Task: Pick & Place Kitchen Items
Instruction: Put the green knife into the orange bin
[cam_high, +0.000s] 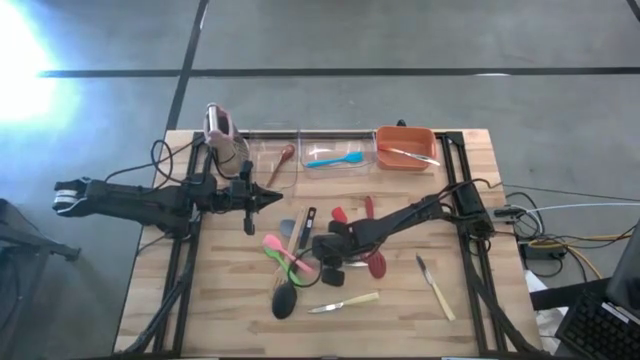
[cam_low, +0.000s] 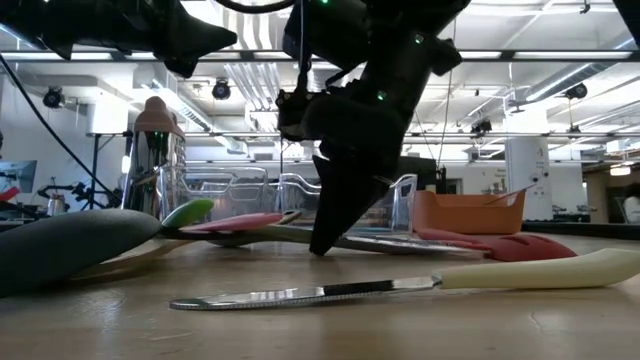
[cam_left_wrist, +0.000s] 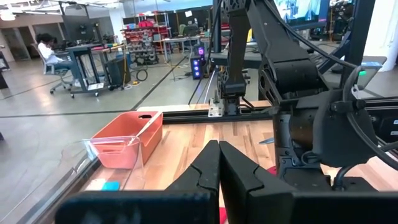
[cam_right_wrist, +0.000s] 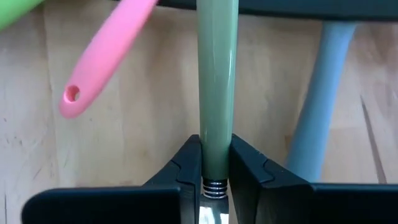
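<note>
No brand, label or legible writing is visible on any item.

The right gripper is lowered into the cluster of utensils at the middle of the wooden desk. Its jaws are closed on the pale green handle of a utensil, pinching it just above a ridged metal collar. The handle lies flat on the desk between a pink handle with a hanging hole and a pale blue handle.

The left gripper hovers above the desk near the pink-topped rack. Its jaws are pressed together and hold nothing.

Around the right gripper lie a black ladle, red spatulas and two pale-handled knives. At the far edge, a clear bin holds a blue spatula, and a red-orange bin holds another utensil.
</note>
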